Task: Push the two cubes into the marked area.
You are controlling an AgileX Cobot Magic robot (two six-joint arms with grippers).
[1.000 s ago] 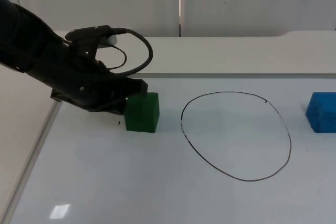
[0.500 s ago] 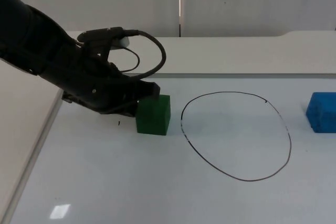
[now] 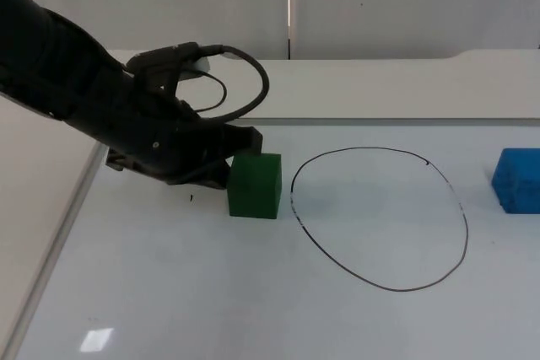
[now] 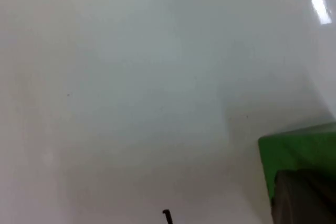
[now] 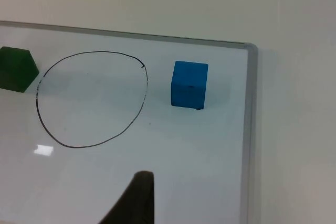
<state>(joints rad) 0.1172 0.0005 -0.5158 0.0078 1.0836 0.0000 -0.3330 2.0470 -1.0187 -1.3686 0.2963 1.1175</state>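
Left gripper pressed against the far-from-ring face of the green cube; whether its fingers are spread or together cannot be told, and the drawn ring lies straight on beyond the cube, its near edge just beside the cube's other face, so the push line runs gripper, cube, ring. Blue cube sits outside the ring on the opposite side, apart from the line, nearer the right gripper, which waits back from the ring, finger state unreadable. Count: two cubes, one green, one blue; one ring; neither cube inside it yet.
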